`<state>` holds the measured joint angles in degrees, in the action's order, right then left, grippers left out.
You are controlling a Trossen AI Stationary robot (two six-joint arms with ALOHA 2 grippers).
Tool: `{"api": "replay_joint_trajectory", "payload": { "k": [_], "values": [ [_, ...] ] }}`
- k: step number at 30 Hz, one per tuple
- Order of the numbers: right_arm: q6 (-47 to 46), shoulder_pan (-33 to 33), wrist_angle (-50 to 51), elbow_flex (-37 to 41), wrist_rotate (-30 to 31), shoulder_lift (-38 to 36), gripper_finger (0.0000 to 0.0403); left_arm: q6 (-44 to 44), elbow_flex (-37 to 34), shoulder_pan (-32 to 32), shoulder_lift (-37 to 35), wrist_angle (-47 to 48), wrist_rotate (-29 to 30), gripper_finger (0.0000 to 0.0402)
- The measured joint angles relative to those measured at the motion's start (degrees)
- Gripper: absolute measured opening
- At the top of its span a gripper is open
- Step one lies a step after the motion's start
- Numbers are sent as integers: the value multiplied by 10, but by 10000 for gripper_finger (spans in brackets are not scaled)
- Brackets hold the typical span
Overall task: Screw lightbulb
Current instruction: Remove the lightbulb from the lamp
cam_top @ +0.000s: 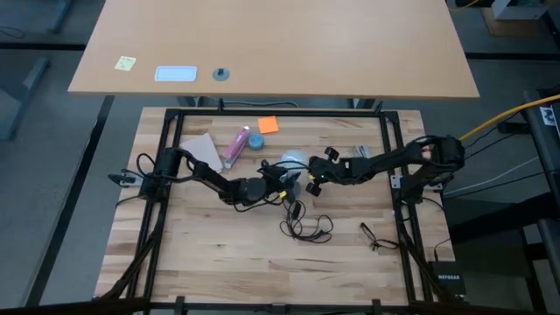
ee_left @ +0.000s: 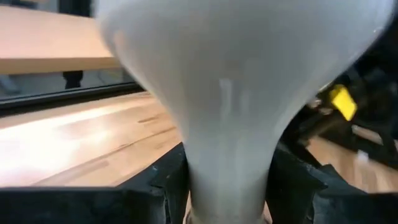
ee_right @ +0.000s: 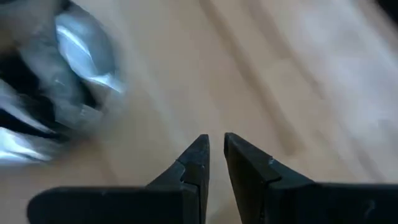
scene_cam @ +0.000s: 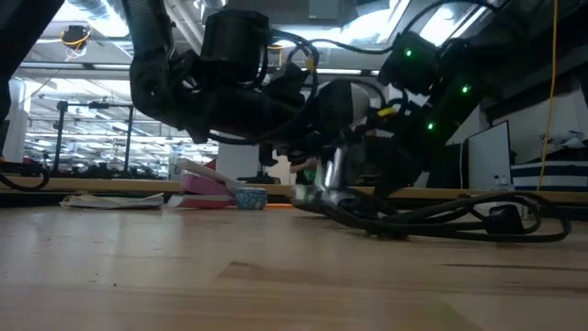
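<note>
The frosted white lightbulb (ee_left: 236, 74) fills the left wrist view, and my left gripper (ee_left: 229, 186) is shut on it. In the high view the bulb (cam_top: 293, 160) is at the table's middle, with my left gripper (cam_top: 282, 175) coming in from the left. The shiny silver lamp base (scene_cam: 323, 188) rests on the wood below it, its black cord (scene_cam: 441, 219) trailing off. My right gripper (ee_right: 214, 146) hovers slanting down over bare wood beside the lamp base (ee_right: 81, 56). Its fingers are a narrow gap apart with nothing between them. My left gripper pinches the bulb's narrow neck (ee_left: 227, 174) between its two fingers (ee_left: 168, 183), one on each side. The fingers come in about level from the table's left. The globe sticks out ahead of them, above the table top.
A pink tube (cam_top: 236, 145), an orange note (cam_top: 268, 125) and a sheet of paper (cam_top: 201, 149) lie toward the far left. A small blue round object (scene_cam: 250, 197) sits by the tube. The coiled cord (cam_top: 306, 226) and a loose black cable (cam_top: 376, 236) lie nearer. A black frame (cam_top: 280, 112) borders the table.
</note>
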<state>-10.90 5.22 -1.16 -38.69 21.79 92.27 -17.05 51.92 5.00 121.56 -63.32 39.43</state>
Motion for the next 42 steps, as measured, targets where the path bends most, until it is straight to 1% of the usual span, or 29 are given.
{"api": "replay_joint_trajectory", "payload": {
  "k": [2,5,8,13,16,19,21,24,33,37,42],
  "values": [
    [0,0,-36,0,-22,24,60,29,0,4,2,8,-28,160],
    [-9,0,-79,0,-29,50,60,55,-1,12,2,6,-25,160],
    [-27,0,-97,0,-24,65,60,73,-1,12,3,2,-26,160],
    [-28,1,-98,0,-29,66,60,58,0,11,3,25,-28,160],
    [-28,1,-97,0,-56,67,60,51,0,13,3,44,-28,160],
    [-29,0,-96,0,-83,67,60,51,-1,13,3,43,-27,160],
    [-42,-6,-94,0,-85,67,60,50,-1,13,3,39,-19,160],
    [-63,-21,-93,0,-90,67,60,57,-1,16,3,40,9,160],
    [-145,-61,-96,1,-59,69,60,68,-2,15,3,34,37,160],
    [-161,-71,-111,1,-55,69,60,67,-2,14,3,31,51,160],
    [-162,-72,-109,1,-50,69,60,72,-2,14,4,31,53,160]
  ]
}}
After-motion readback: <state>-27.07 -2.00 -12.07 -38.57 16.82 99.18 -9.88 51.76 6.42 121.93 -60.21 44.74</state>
